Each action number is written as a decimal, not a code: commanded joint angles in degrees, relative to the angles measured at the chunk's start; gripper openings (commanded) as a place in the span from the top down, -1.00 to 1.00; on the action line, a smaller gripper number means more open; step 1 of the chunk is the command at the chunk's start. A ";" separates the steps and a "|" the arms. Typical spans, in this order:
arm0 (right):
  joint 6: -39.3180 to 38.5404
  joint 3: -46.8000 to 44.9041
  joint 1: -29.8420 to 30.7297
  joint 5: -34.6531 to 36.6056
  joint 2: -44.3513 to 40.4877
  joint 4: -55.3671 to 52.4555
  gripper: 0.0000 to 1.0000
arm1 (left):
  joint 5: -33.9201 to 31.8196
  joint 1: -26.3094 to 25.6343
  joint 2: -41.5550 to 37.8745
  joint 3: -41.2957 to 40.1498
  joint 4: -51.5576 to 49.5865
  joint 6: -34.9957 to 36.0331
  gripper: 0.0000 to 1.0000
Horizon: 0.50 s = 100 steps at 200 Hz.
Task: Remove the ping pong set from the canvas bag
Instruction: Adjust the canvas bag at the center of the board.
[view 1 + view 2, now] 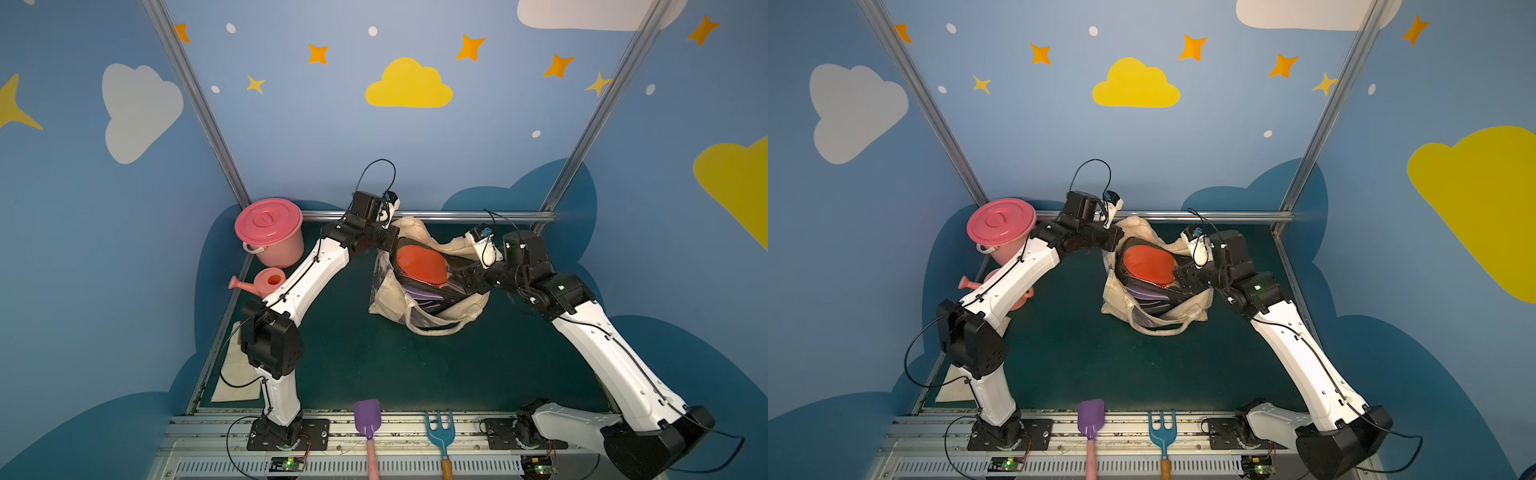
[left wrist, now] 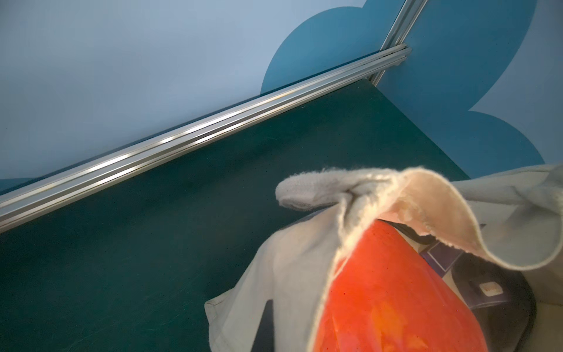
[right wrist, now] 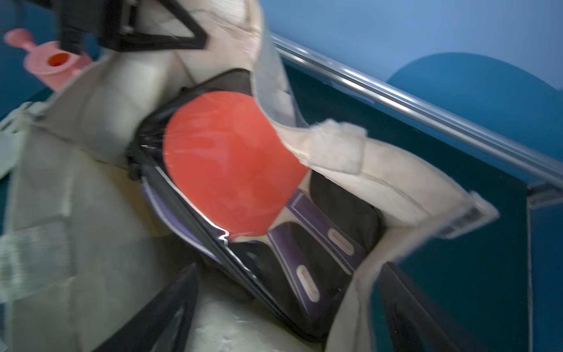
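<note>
At the canvas bag [image 1: 469, 309] rim, left hand [image 1: 390, 246] pinches cloth; right hand [image 3: 286, 266] spread open

You get no legible writing in any view. The closest is in the right wrist view, lower right of centre. There the two purple paddle handles [image 3: 285, 250] of the ping pong set [image 3: 231, 158] each carry a small pale oval label [image 3: 341, 242] with reddish marks, too blurred to read as letters. At the lower right of the left wrist view you see one such label [image 2: 489, 288] again, equally illegible. In both top views the canvas bag [image 1: 384, 299] [image 1: 1113, 295] shows a grey-purple print, but no letters you can pick out.
</note>
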 commanded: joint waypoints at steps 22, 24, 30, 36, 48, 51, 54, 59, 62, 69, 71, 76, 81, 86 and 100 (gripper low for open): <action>-5.75 3.86 4.76 -10.79 4.70 -2.53 -0.81 | 4.78 0.46 -7.22 9.56 15.72 1.83 0.93; -5.79 4.05 4.84 -10.98 5.07 -2.71 -0.81 | 4.80 0.51 -7.16 9.73 15.81 1.83 0.93; -5.91 4.49 5.13 -11.54 6.21 -3.28 -0.81 | 4.87 0.47 -7.07 10.22 16.01 1.92 0.92; -5.92 4.49 5.18 -11.92 7.40 -3.29 -0.81 | 5.12 0.52 -6.98 10.79 16.08 2.09 0.93; -5.51 4.39 5.18 -11.73 9.38 -2.35 -0.81 | 5.45 0.52 -6.79 11.75 16.14 2.19 0.93; -5.41 4.31 5.07 -11.49 9.86 -1.99 -0.81 | 5.57 0.51 -6.86 11.85 16.13 2.23 0.93; -4.91 4.22 5.05 -11.13 10.27 -1.42 -0.81 | 5.79 0.47 -6.84 11.88 16.17 2.26 0.93; -4.61 3.96 4.90 -10.71 11.03 -0.40 -0.81 | 6.00 0.51 -6.97 11.87 16.35 2.22 0.93; -4.34 4.00 4.81 -10.57 11.45 0.08 -0.81 | 6.14 0.56 -7.04 11.67 16.55 2.27 0.93; -3.84 4.25 4.53 -10.61 12.71 0.70 -0.81 | 6.37 0.58 -7.40 10.99 17.01 2.11 0.92; -3.69 4.41 4.41 -10.59 13.07 0.80 -0.81 | 6.34 0.59 -7.54 10.77 17.29 2.06 0.92; -3.11 4.76 4.19 -10.30 13.99 1.00 -0.81 | 6.66 0.58 -7.94 9.91 17.83 1.95 0.93; -2.68 5.14 3.94 -9.86 14.81 1.27 -0.81 | 6.86 0.56 -8.57 8.85 18.61 1.77 0.93; -2.47 5.31 3.64 -9.56 15.65 1.66 -0.81 | 7.04 0.56 -9.18 7.44 19.51 1.54 0.93; -1.68 5.65 2.31 -9.19 17.31 3.00 -0.81 | 7.58 0.66 -11.23 2.46 22.76 0.69 0.92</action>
